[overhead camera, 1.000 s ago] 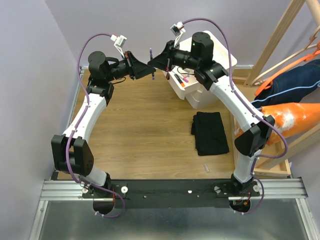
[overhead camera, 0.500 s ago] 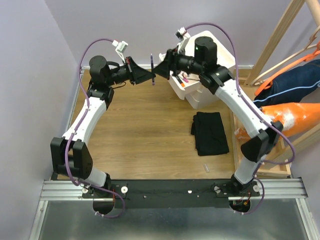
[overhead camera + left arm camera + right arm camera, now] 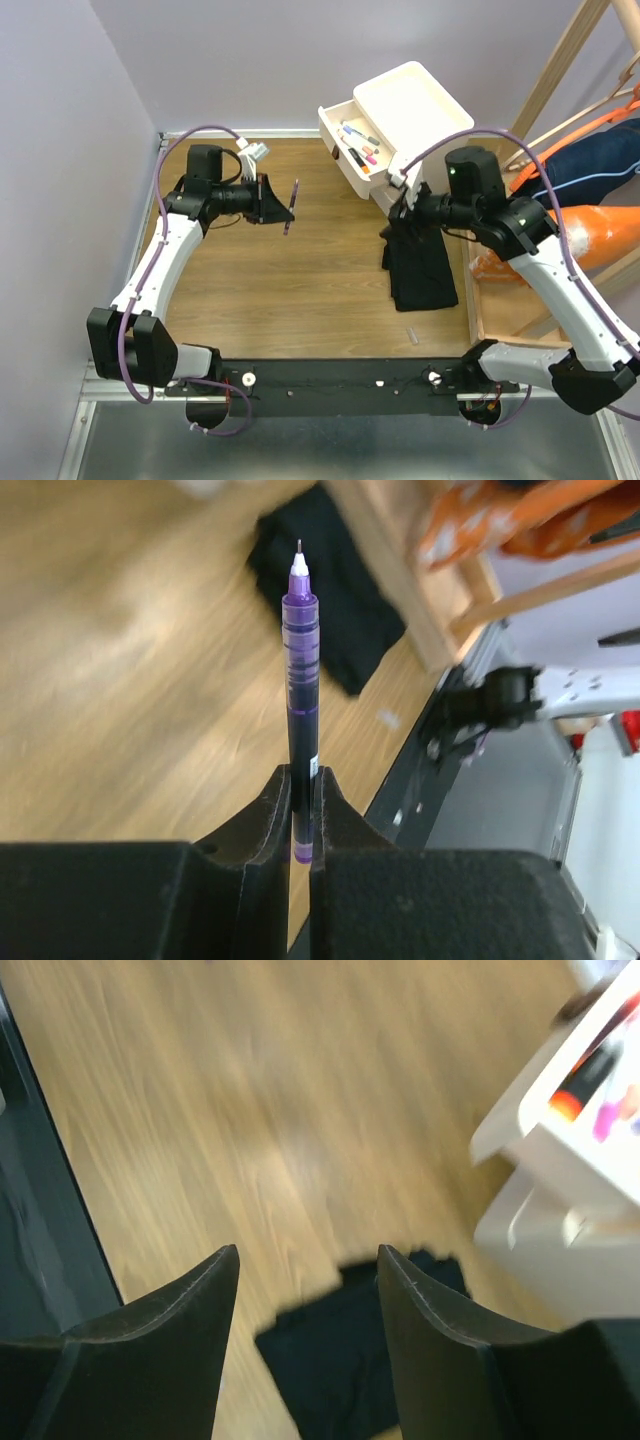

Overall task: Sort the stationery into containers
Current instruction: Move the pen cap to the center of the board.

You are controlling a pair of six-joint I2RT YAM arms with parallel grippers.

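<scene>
Purple-barrelled, the pen (image 3: 300, 670) is clamped by its tail end between the closed fingers of the left gripper (image 3: 301, 780), its fine tip sticking out to one side of them above the wooden table (image 3: 300, 290), well apart from the open drawer (image 3: 330, 128) holding other pens (image 3: 358, 142). The right gripper (image 3: 308, 1265) hangs spread and empty over the black cloth (image 3: 340, 1360).
</scene>
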